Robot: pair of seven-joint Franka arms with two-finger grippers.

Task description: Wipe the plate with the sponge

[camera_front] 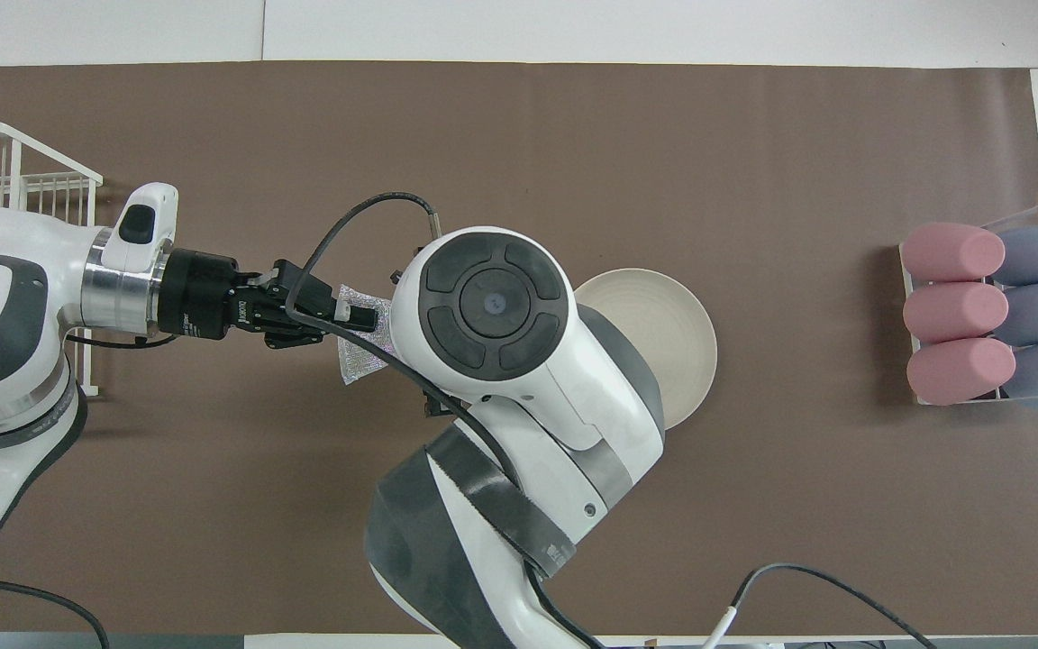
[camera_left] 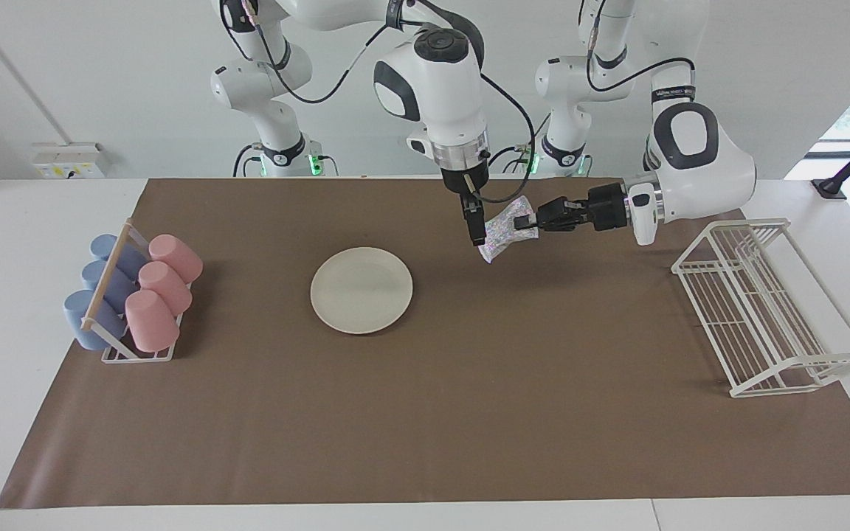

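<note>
The round, shallow, cream-white plate (camera_left: 361,290) lies flat and bare on the brown mat, near the table's middle. The small silvery, sparkly soft sponge (camera_left: 500,234) hangs crumpled in the air, off the plate toward the left arm's end.

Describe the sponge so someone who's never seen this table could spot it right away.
Start at the brown mat and find the cream plate near its middle. The sponge is in the air over the mat, toward the left arm's end from the plate, pinched by the left gripper with the open right gripper beside it. It is the only silvery, sparkly soft pad.
</note>
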